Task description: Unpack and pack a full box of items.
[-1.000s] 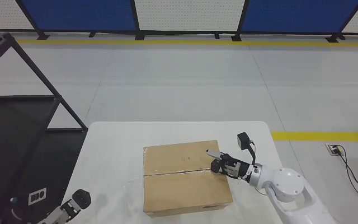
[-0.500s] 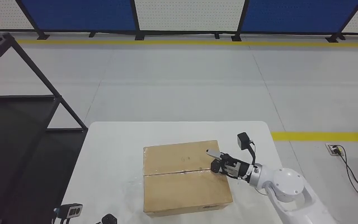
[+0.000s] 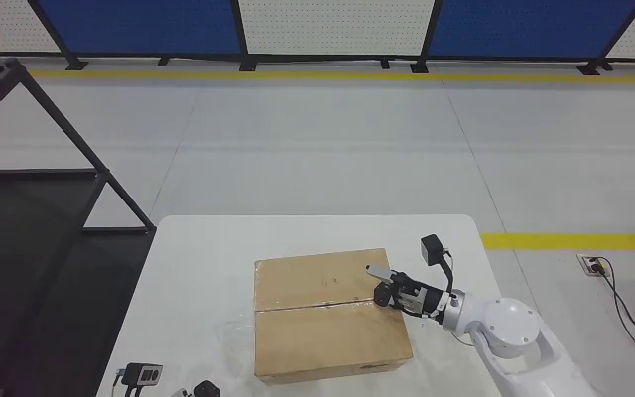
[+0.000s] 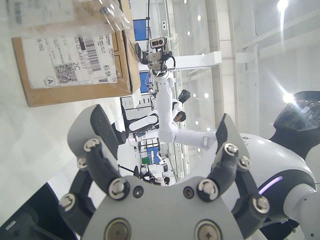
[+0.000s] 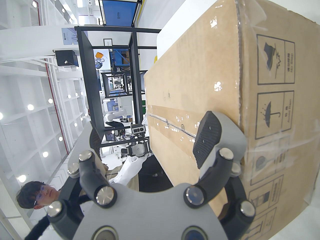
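A closed cardboard box [image 3: 327, 313] sits in the middle of the white table [image 3: 198, 268], a taped seam [image 3: 317, 301] running across its lid. My right gripper [image 3: 380, 282] is open at the box's right edge, at the end of the seam. In the right wrist view one pad [image 5: 207, 138] lies over the box lid [image 5: 190, 76] close to the seam [image 5: 170, 123]; the right gripper [image 5: 150, 138] holds nothing. My left gripper [image 4: 165, 129] is open and empty, low beside the labelled side of the box [image 4: 75, 58]. Part of the left arm [image 3: 149, 377] shows at the bottom left of the top view.
Loose clear tape [image 3: 236, 326] hangs off the box's left side and also shows as crinkled film [image 4: 112, 13] in the left wrist view. A black metal rack [image 3: 69, 189] stands left of the table. The table's front edge is out of the top view.
The left arm has dropped and moved right and toward the front, its gripper leaving the top view. The right arm and the box have not moved.
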You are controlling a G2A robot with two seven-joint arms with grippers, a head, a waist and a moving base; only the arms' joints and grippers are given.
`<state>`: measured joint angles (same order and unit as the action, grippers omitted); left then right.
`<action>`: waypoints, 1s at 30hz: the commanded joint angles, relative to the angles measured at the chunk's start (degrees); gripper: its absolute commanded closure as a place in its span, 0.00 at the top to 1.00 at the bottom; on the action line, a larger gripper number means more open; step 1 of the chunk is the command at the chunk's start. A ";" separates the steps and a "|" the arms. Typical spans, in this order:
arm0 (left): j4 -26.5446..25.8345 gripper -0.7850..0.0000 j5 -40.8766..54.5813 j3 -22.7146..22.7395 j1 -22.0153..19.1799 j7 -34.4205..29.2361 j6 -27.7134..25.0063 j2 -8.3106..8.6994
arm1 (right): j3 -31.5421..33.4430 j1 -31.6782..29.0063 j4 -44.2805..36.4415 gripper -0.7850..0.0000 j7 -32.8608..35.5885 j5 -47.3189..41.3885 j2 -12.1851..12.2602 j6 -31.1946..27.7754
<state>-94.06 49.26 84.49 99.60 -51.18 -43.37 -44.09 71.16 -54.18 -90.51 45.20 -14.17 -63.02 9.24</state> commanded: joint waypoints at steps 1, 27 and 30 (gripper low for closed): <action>-0.02 1.00 -0.25 0.15 -0.14 0.41 -0.01 -0.02 | 0.00 0.00 0.00 1.00 0.00 0.00 0.00 0.00; -1.41 1.00 -40.99 8.86 9.61 46.16 -14.63 -5.77 | 0.00 0.00 0.00 1.00 0.00 0.00 0.00 0.00; -1.41 1.00 -40.99 8.86 9.61 46.16 -14.63 -5.77 | 0.00 0.00 0.00 1.00 0.00 0.00 0.00 0.00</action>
<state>-95.54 7.97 93.39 109.28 -4.25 -58.00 -49.90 71.16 -54.18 -90.51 45.20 -14.17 -63.02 9.24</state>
